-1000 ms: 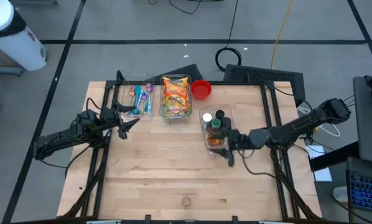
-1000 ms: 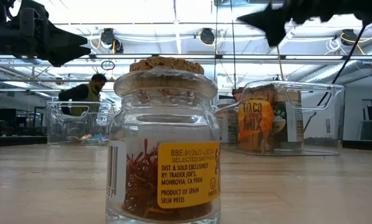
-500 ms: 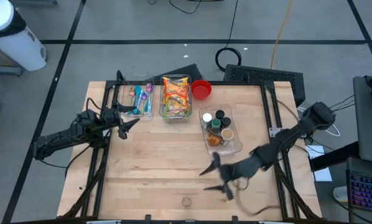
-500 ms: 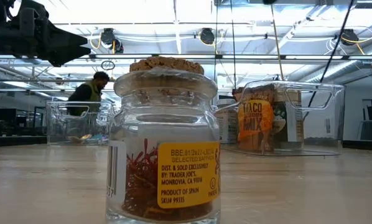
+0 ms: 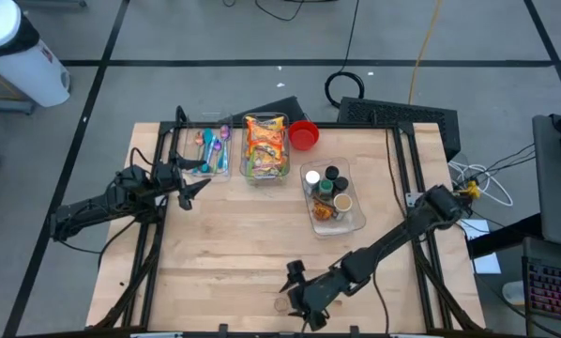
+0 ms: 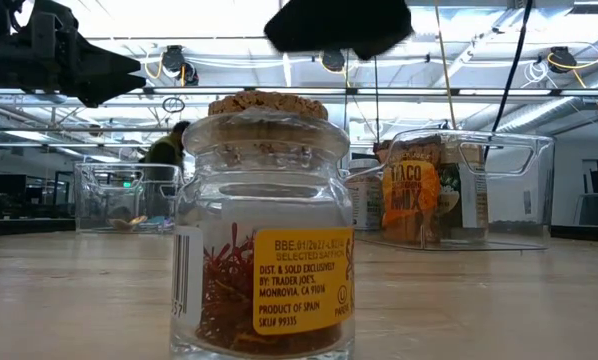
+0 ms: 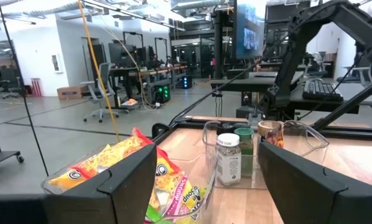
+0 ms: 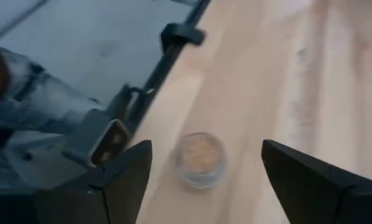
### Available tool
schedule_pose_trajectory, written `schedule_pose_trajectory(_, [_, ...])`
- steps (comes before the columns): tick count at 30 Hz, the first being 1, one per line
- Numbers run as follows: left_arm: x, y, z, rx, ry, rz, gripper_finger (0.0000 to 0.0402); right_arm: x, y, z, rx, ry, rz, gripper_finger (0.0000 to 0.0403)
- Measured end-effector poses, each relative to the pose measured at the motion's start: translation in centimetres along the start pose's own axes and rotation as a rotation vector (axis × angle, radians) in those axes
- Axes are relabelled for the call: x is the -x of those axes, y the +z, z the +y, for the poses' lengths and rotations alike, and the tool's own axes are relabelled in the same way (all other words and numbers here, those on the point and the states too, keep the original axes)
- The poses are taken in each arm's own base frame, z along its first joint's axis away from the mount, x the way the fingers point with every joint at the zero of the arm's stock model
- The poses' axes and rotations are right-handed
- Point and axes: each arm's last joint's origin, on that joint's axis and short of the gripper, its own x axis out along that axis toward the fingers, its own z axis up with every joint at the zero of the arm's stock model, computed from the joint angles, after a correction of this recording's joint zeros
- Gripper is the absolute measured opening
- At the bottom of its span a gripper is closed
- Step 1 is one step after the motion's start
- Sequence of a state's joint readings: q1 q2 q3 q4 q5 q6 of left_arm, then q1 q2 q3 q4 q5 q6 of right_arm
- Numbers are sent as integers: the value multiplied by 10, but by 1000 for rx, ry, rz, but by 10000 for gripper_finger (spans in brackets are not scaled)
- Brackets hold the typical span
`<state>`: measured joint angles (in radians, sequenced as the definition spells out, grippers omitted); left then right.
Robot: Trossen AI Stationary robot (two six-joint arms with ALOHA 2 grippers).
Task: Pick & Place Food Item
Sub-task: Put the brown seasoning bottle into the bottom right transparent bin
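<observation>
A small glass jar with a cork stopper and a yellow label (image 6: 264, 220) stands upright on its base close to the table's near edge (image 5: 280, 303). My right gripper (image 5: 296, 293) hangs open just above and to the right of it, slanting down. In the right wrist view the jar (image 8: 200, 160) shows ahead, between the two spread fingers, which are clear of it. In the low view the right gripper (image 6: 339, 25) is a dark shape above the cork. My left gripper (image 5: 189, 185) waits open over the table's left side.
Along the far edge stand a clear bin of utensils (image 5: 208, 150), a clear bin of snack packets (image 5: 266, 145) and a red bowl (image 5: 304, 134). A clear bin of spice jars (image 5: 332, 199) sits right of centre. Bare wood lies between the bins and the jar.
My right gripper has swung from over the spice-jar bin toward the table's near edge, sinking and tipping downward, and now hangs by the cork-stoppered jar. The jar has not moved.
</observation>
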<state>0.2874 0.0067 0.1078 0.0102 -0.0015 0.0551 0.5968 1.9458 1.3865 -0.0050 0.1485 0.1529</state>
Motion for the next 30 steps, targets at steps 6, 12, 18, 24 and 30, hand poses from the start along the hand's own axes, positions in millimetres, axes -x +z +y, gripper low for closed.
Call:
schedule_pose_trajectory(6, [0, 0, 0, 0, 0, 0, 283, -22, -16, 4, -15, 22, 25, 298])
schedule_pose_trajectory(12, [0, 0, 0, 0, 0, -1, 283, -29, -20, 2, -19, 4, 18, 294])
schedule_pose_trajectory(18, [0, 0, 0, 0, 0, -1, 283, -37, -21, -4, -7, -4, -10, 286])
schedule_pose_trajectory(24, [0, 0, 0, 0, -1, -1, 283, -51, -37, -6, -2, 0, 41, 286])
schedule_pose_trajectory(30, [0, 0, 0, 0, 0, -1, 283, -52, -37, -6, 1, 0, 35, 272])
